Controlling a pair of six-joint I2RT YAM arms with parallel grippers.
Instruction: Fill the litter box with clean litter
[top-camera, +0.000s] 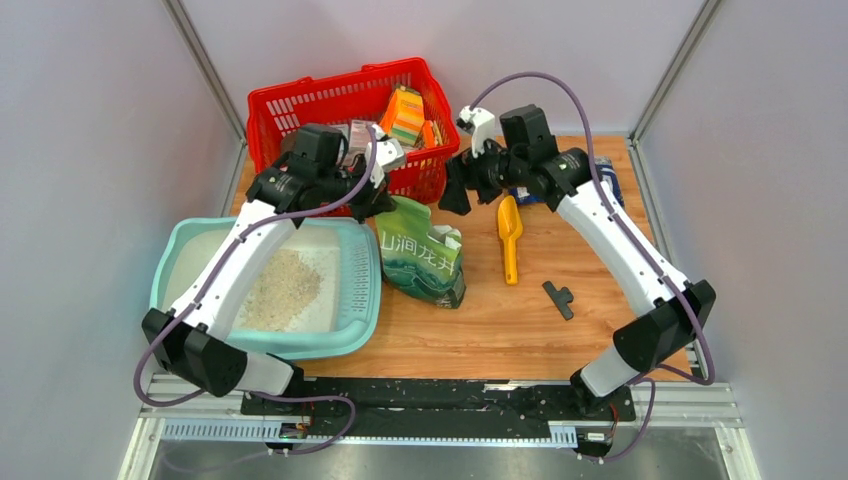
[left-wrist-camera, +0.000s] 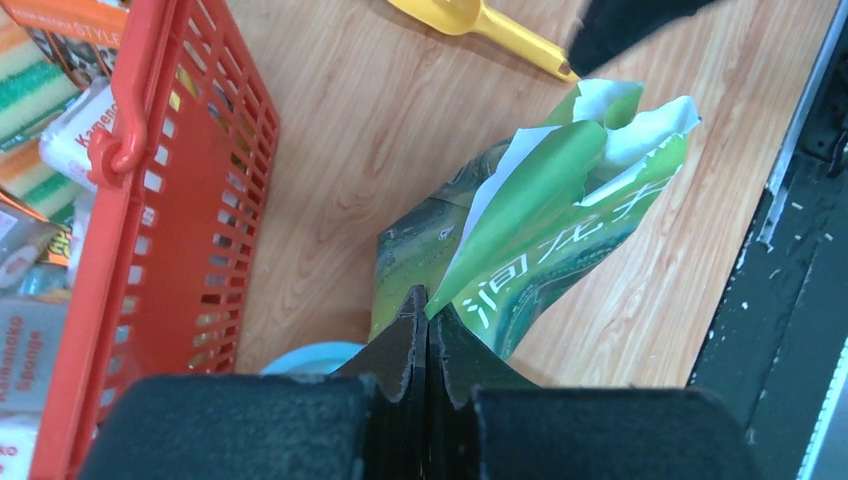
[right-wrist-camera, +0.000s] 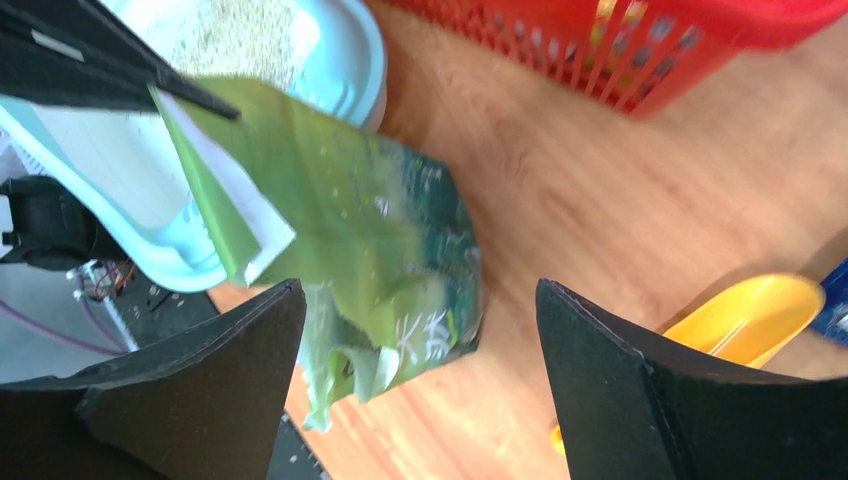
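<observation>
The pale teal litter box (top-camera: 366, 285) sits at the left, with a loose heap of beige clean litter (top-camera: 283, 290) inside. A green printed bag (top-camera: 425, 255) stands just right of it. My left gripper (top-camera: 387, 204) is shut on the bag's top edge; in the left wrist view the fingers (left-wrist-camera: 428, 305) pinch the bag (left-wrist-camera: 540, 230). My right gripper (top-camera: 455, 186) is open and empty, above and right of the bag. In the right wrist view the gripper (right-wrist-camera: 420, 300) is wide open over the bag (right-wrist-camera: 370, 220), with the litter box (right-wrist-camera: 345, 60) beyond.
A red mesh basket (top-camera: 300, 105) full of packets stands behind the bag, close to my left gripper. A yellow scoop (top-camera: 509, 235) lies right of the bag, and a small black T-shaped piece (top-camera: 560, 298) lies further right. A blue item (top-camera: 610, 180) sits behind my right arm.
</observation>
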